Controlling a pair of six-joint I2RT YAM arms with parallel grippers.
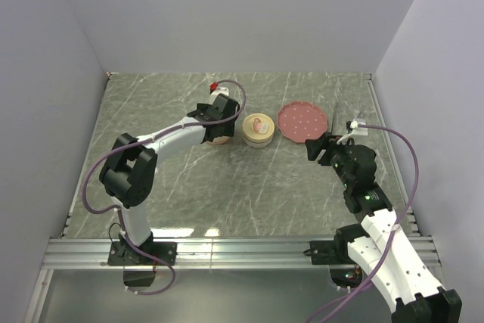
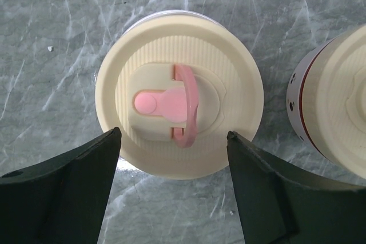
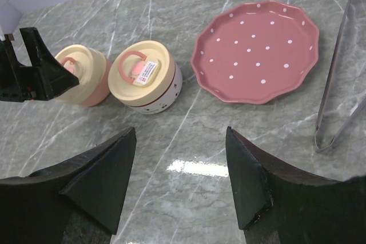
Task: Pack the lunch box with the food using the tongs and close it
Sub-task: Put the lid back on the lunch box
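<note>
Unreadable white label (image 3: 147, 70) on lid (image 3: 123, 83) at 9 o'clock from plate (image 3: 257, 50). With left gripper (image 2: 173, 134) and right gripper (image 3: 180, 131) unclenched, empty.

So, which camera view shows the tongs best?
The right wrist view: the tongs lie beside the pink plate, both thin arms visible, though cut by the frame edge. The top external view shows them only as a thin dark line. The left wrist view does not show them.
</note>
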